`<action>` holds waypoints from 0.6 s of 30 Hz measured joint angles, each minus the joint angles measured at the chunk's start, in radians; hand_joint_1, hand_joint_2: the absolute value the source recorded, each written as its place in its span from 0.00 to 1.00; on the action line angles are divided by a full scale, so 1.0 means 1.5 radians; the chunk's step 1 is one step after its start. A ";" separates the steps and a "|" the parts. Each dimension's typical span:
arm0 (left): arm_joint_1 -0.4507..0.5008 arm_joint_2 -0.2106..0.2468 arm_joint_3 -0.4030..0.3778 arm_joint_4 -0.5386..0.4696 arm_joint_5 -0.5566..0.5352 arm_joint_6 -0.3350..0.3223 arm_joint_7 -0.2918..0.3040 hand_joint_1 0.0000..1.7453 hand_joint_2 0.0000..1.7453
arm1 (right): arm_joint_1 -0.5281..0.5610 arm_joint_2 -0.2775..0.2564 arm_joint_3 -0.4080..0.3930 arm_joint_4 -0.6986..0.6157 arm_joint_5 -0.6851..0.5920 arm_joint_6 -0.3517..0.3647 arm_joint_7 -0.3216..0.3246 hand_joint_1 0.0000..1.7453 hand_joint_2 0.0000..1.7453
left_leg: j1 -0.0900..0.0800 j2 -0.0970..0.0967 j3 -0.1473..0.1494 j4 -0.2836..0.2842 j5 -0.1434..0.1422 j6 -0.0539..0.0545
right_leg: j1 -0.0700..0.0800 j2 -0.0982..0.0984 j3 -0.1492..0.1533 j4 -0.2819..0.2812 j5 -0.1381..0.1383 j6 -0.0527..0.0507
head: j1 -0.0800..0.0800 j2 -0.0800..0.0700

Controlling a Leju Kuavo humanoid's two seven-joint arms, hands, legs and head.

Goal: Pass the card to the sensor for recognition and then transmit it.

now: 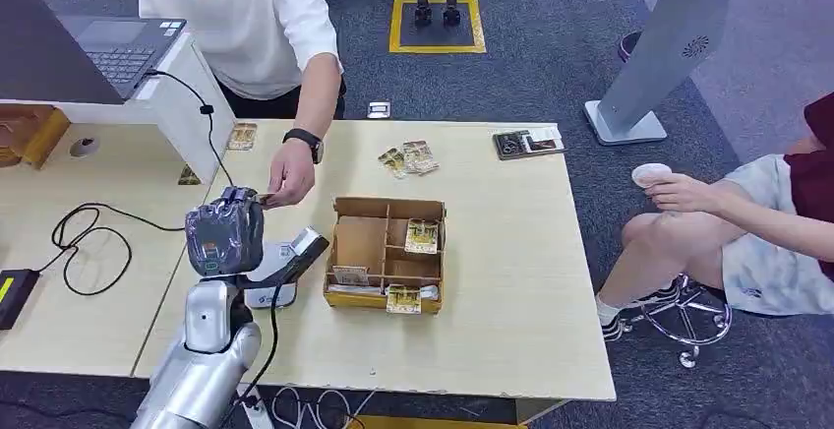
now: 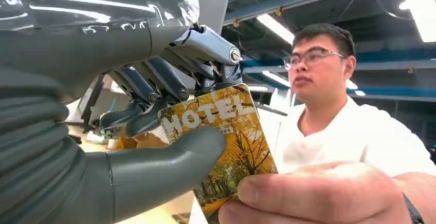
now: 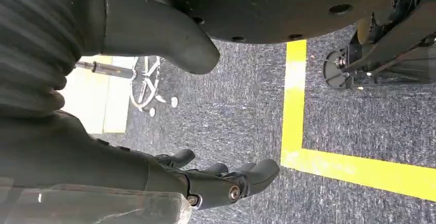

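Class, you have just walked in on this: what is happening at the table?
The robot's left hand holds a yellow HOTEL card between thumb and fingers, raised above the table. A person in a white shirt reaches over and grips the card's other end with a hand, so a handover is under way. The right hand hangs over the floor, holding nothing. A cardboard box holds more cards.

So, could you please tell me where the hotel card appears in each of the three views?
Head view: the hotel card is a sliver between the left hand and the person's hand, above the table.
Left wrist view: centre, thumb and fingers pinching it, the person's hand gripping its other end.
Right wrist view: not in it.
Shared landmark: the person's hand.
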 joint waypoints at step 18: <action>0.019 -0.026 0.006 -0.057 0.062 0.000 -0.114 0.00 1.00 | 0.000 0.000 0.000 0.000 -0.005 -0.002 -0.008 0.00 1.00 | 0.000 0.000 0.000 0.000 0.000 0.000 | 0.000 0.000 0.000 0.000 0.000 0.000 | 0.000 0.000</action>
